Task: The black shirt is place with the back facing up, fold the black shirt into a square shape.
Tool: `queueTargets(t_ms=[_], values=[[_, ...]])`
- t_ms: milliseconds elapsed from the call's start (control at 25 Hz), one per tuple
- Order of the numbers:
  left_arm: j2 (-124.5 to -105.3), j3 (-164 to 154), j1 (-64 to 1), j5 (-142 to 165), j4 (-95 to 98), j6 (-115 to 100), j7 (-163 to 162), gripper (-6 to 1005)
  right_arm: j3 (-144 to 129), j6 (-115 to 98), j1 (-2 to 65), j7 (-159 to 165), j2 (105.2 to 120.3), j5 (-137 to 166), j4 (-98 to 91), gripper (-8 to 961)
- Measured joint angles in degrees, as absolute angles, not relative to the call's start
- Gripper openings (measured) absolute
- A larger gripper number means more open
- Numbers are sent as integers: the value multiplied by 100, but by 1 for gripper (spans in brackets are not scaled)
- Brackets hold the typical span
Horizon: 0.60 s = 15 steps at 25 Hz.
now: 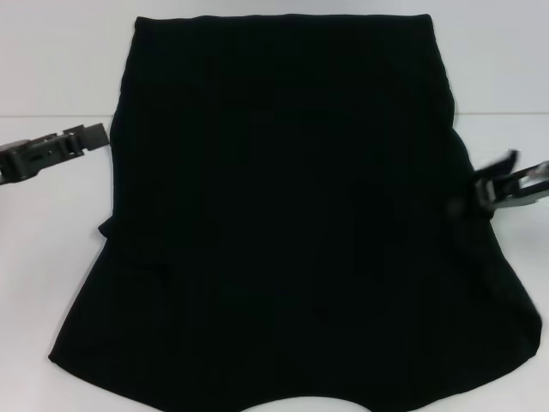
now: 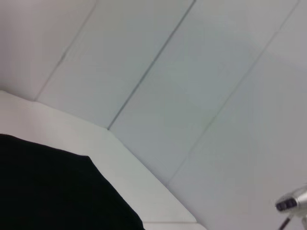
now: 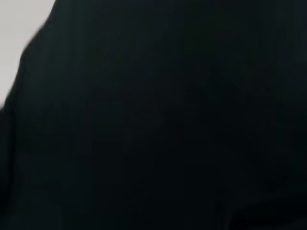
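Observation:
The black shirt (image 1: 283, 223) lies spread over the white table (image 1: 51, 69), blank side up, covering most of the head view, with its sides flaring outward toward the bottom. My left gripper (image 1: 96, 137) hovers just off the shirt's left edge without touching it. My right gripper (image 1: 482, 190) is at the shirt's right edge, level with the middle, where the cloth puckers slightly. In the right wrist view, black shirt cloth (image 3: 163, 120) fills nearly everything. A corner of the shirt (image 2: 53, 187) on the table shows in the left wrist view.
Bare white table (image 1: 43, 283) shows to the left and right of the shirt, with a white wall (image 2: 192, 72) behind. A small grey device (image 2: 292, 203) sits at the edge of the left wrist view.

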State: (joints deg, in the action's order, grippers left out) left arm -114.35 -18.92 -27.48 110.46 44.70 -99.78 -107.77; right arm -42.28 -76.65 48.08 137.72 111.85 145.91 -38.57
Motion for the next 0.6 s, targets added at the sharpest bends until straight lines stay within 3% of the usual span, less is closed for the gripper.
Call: queueTargets(t_ms=[120,280,440,600], values=[[-11423,-1745,-2703,11046,4422,-9991,-10758,755,-4772,-7608,4880,13551,11311,14607,-3863,22],[-11407,-1639,-2642,11044,4386,-9989,-10745,749,-4975,-7548,4897,13321,11369,14572,-3870,32],[-11396,-1532,-2630,11016,4348,-9989,-10741,743,-4752,-7538,4900,13398,11328,14526,-3872,73],[-11368,-1541,-2628,10995,4338,-9995,-10842,738,-4195,-7542,4905,13496,11180,14199,-3867,114]])
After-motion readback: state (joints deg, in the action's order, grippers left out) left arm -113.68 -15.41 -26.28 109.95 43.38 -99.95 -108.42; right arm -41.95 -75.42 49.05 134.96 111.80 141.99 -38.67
